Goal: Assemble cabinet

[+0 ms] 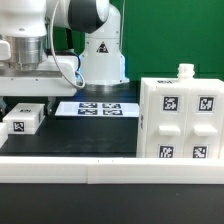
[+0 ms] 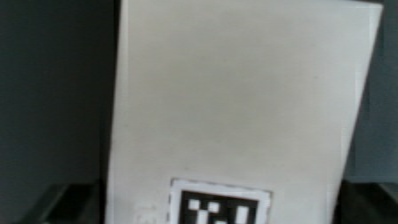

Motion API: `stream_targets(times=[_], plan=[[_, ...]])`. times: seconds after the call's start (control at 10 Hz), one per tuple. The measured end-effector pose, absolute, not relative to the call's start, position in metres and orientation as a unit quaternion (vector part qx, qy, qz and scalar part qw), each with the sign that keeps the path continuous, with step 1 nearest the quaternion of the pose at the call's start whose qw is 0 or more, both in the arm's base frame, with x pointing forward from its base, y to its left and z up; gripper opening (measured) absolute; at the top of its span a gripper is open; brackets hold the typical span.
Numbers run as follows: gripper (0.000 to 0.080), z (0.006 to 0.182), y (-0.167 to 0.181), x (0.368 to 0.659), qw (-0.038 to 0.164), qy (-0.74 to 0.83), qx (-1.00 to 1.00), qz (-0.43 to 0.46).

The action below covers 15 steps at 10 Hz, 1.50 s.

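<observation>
The cabinet box (image 1: 180,120), large, white and tagged, stands at the exterior view's right with a small white piece (image 1: 185,71) on its top. A small white tagged panel (image 1: 22,120) lies on the black table at the exterior view's left. My gripper (image 1: 22,98) hangs right above it. In the wrist view the panel (image 2: 231,110) fills the picture, its tag (image 2: 221,205) between my dark fingers (image 2: 68,205). The gripper (image 2: 222,215) is open, one jaw on each side of the panel. I cannot tell whether the jaws touch it.
The marker board (image 1: 97,108) lies flat in the middle, in front of the robot base (image 1: 100,55). A long white border rail (image 1: 110,170) runs along the front edge of the table.
</observation>
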<state>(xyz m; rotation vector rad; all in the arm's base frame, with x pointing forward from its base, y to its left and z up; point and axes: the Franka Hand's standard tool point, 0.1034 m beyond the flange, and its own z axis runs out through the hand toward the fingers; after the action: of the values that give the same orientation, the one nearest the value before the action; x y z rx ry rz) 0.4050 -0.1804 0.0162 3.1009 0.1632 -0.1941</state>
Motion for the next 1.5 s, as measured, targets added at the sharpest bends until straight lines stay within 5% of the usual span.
stream_targets(times=[0.7, 1.5], plan=[[0.0552, 0.017, -0.180, 0.405, 0.014, 0.053, 0.996, -0.063], [0.0554, 0.127, -0.091, 0.457, -0.022, 0.035, 0.998, -0.047]])
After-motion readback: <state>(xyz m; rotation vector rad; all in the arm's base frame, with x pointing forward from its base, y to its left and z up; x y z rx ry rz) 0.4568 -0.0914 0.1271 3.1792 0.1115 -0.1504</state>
